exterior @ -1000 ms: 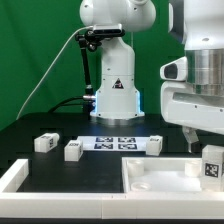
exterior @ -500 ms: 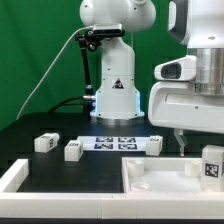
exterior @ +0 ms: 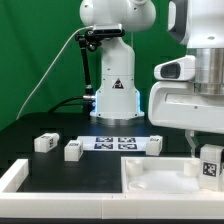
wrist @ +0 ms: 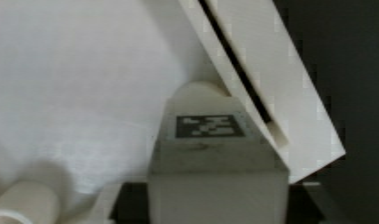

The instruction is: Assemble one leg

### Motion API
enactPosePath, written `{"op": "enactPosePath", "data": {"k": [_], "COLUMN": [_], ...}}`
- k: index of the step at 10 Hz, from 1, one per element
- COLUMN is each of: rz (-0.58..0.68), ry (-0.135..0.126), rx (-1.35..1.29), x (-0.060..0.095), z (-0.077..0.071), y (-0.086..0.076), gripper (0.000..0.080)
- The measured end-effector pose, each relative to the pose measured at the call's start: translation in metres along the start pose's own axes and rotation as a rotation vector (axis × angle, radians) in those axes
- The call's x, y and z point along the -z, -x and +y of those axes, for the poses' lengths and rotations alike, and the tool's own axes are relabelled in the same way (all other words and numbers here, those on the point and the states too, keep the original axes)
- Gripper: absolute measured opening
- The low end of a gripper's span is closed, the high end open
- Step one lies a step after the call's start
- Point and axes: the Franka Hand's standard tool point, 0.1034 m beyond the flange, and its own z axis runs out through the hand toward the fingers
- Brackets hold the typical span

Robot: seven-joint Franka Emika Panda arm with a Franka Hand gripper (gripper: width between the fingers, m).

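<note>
Since the leg (exterior: 211, 163) stands upright at the white panel's (exterior: 150, 182) far corner beneath our gripper (exterior: 196, 142), whose fingers are partly open and closing, we should descend squarely, slowly.

Exterior view: we look level and low across the tabletop (exterior: 30, 140) toward the arm's base (exterior: 113, 95), from a middling distance
Wrist view: we sit on the wrist, very near, facing down onto the white panel (wrist: 79, 90)
Shared: both views take in the tagged leg (exterior: 211, 165) (wrist: 212, 150) at the white panel (exterior: 160, 180); we see little else in common
</note>
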Motion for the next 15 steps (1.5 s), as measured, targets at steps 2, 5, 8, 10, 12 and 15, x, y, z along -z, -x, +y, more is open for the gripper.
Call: {"op": "enactPosePath", "data": {"k": [2, 5, 8, 10, 12, 15], "rz": [0.003, 0.008, 0.0, -0.015, -0.027, -0.013], "ry": [-0.016, -0.06, -0.071, -0.079, -0.081, -0.07], "rx": [-0.124, -0.544, -0.901, -1.148, -1.393, -1.428], "x": [-0.0008, -0.0008, -0.0012, -0.0015, -0.0014, -0.0008], "z": [0.0009, 0.0012, 0.001, 0.0008, 0.0021, 0.005], "y": [-0.0014, 0.0011, 0.003, 0.0035, 0.003, 0.002], "gripper": [0.029, 0.029, 0.029, 0.029, 0.029, 0.0292]}}
